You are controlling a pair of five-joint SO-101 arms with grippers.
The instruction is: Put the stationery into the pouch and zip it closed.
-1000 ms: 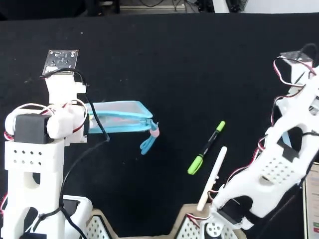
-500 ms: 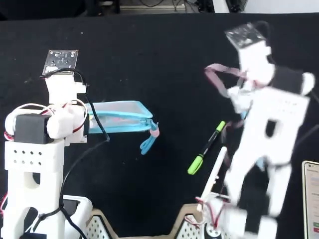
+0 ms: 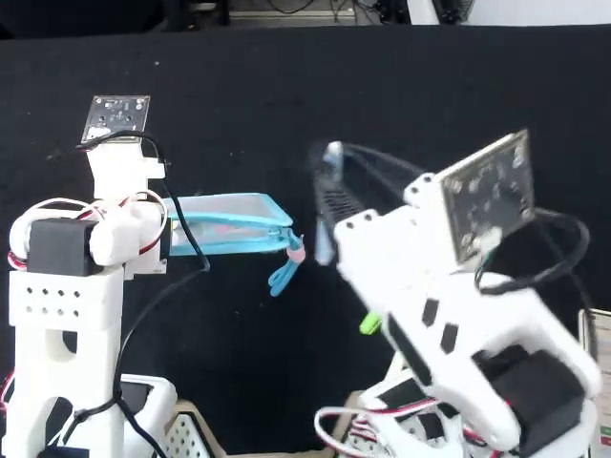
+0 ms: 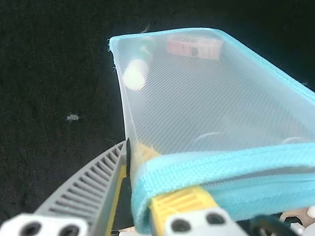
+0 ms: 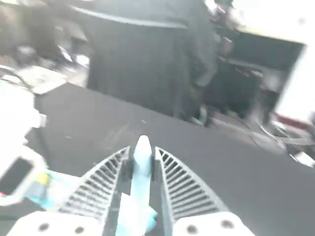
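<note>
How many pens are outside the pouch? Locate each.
3: a pale blue-white pen in the right claw; a green marker pen and a white pen on the black table, under that arm. Others may be hidden.

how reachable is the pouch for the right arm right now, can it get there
Probably yes: the right pincer, shut on a pale pen, hangs above the table beside the pouch, with nothing between them. The left pincer grips the pouch's far end, off that path.
</note>
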